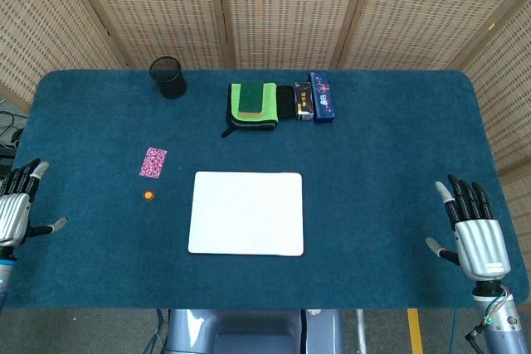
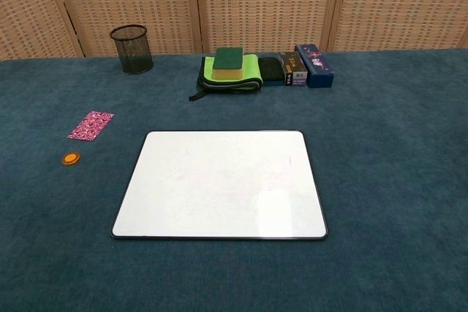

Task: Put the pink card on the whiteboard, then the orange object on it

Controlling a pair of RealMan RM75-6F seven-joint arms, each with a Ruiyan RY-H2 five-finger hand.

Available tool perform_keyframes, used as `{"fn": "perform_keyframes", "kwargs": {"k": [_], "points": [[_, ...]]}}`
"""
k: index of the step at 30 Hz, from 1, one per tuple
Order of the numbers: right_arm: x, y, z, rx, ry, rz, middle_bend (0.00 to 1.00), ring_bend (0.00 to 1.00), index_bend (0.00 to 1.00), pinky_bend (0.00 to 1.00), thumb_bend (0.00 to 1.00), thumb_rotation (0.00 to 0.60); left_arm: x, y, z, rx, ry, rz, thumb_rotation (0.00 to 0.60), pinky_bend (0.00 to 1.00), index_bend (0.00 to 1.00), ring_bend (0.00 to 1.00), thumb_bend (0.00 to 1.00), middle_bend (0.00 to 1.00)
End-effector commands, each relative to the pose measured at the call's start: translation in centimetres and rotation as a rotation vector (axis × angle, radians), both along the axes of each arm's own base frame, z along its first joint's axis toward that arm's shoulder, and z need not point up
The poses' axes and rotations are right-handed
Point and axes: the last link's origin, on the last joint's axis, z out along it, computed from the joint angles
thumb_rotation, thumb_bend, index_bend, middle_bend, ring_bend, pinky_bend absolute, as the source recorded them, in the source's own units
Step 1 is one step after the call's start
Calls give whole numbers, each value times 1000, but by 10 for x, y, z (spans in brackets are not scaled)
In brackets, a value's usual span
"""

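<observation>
The pink card lies flat on the blue table, left of the whiteboard. A small round orange object sits just in front of the card, apart from it. Nothing rests on the whiteboard. My left hand hangs at the table's left edge, fingers spread and holding nothing. My right hand is at the near right of the table, fingers spread upward, also holding nothing. Neither hand shows in the chest view.
A black mesh pen cup stands at the back left. A green cloth with a sponge and dark boxes line the back middle. Wicker screens stand behind the table.
</observation>
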Motion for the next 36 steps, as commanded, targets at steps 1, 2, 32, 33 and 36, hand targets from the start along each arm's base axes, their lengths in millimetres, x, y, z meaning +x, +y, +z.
{"fn": "perform_keyframes", "kwargs": {"k": [1,2,32,33,36], "points": [[0,0,0,-1,-3,-1,0,0,0,0,0,600,0,-1,1,-2,-1,0,600,0,0,0,0,0],[0,0,0,-3,-6,-1,0,0,0,0,0,600,0,-1,0,-5,2,0,600,0,0,0,0,0],[0,-2,-1,20,-13,-23,0,0,0,0,0,600,88,183,-57,-395,158,49,600,0,36,0,66,0],[-1,-2,-1,21,-13,-24,0,0,0,0,0,600,89,187,-63,-406,149,59,600,0,52,0,76,0],[0,-3,-1,24,-14,-26,0,0,0,0,0,600,90,195,-75,-424,154,73,600,0,80,0,142,0]]}}
